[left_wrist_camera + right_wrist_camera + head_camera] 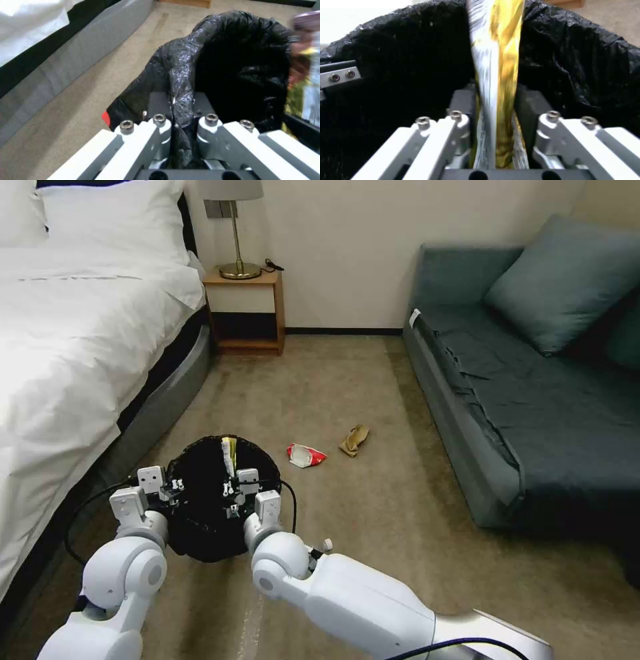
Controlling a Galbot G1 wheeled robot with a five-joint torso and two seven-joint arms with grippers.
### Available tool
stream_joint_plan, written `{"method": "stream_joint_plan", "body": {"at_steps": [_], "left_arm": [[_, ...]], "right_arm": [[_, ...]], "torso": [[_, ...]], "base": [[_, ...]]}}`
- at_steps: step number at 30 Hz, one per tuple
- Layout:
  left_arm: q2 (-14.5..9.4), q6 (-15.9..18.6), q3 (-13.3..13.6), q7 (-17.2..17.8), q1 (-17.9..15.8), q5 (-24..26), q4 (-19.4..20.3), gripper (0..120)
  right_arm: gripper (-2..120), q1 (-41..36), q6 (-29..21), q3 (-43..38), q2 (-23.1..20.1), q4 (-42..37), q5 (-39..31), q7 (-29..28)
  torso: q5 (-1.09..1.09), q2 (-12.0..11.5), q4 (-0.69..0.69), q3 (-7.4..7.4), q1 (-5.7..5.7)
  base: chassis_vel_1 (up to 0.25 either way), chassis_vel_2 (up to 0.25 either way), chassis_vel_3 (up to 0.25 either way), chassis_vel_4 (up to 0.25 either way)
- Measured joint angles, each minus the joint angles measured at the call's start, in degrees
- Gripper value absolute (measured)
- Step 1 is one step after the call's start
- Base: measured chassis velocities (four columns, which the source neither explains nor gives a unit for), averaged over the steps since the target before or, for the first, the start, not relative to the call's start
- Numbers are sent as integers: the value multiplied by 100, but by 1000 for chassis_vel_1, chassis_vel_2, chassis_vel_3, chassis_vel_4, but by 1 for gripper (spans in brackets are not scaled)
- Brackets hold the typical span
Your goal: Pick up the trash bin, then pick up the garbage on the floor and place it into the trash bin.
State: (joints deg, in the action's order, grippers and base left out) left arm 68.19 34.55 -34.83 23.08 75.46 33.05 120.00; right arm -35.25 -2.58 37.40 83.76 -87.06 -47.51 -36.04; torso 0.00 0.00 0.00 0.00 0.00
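- Right now our right pincer (495, 105) is opening around the gold wrapper (496, 62), the strip still between the two pads and standing up out of them over the open mouth of the trash bin (213, 500).
- We judge the wrapper to be feather-light, thin and slick foil; it crumples instead of resisting, so a pinch across its flat middle suits it, and it may cling to the pads once they part.
- Our left pincer (181, 117) is closed on a fold of the bin's rim and black bag liner (186, 75), holding the bin just beside the bed (80, 347).
- We take the liner for soft, slippery film that can slide or tear, so the hold is safer where the film wraps the stiff rim.
- Farther out on the carpet (373, 513) lie the red-white packet (306, 455) and, near it, the tan paper wad (354, 439), well apart from the sofa (533, 400).
- Both look light and crushable; we would take the packet by a raised edge and the wad across its bulk.
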Motion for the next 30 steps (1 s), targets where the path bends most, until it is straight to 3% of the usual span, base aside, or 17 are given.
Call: {"method": "stream_joint_plan", "body": {"at_steps": [18,24,30], "left_arm": [[72,-25,-53,-13,-57,-98,-105,5],[68,-65,-144,-33,-100,-190,-208,5],[-70,-153,-424,-43,-326,-313,-443,5]], "right_arm": [[96,54,-180,-271,-193,-546,204,-79],[100,98,-401,-934,-388,-973,407,-235],[100,-436,-1364,-1699,-1015,-1527,244,-1132]], "torso": [[1,0,0,0,0],[1,0,1,0,0],[2,0,0,0,0]], "base": [[0,0,0,0],[0,0,0,0],[0,0,0,0]]}}
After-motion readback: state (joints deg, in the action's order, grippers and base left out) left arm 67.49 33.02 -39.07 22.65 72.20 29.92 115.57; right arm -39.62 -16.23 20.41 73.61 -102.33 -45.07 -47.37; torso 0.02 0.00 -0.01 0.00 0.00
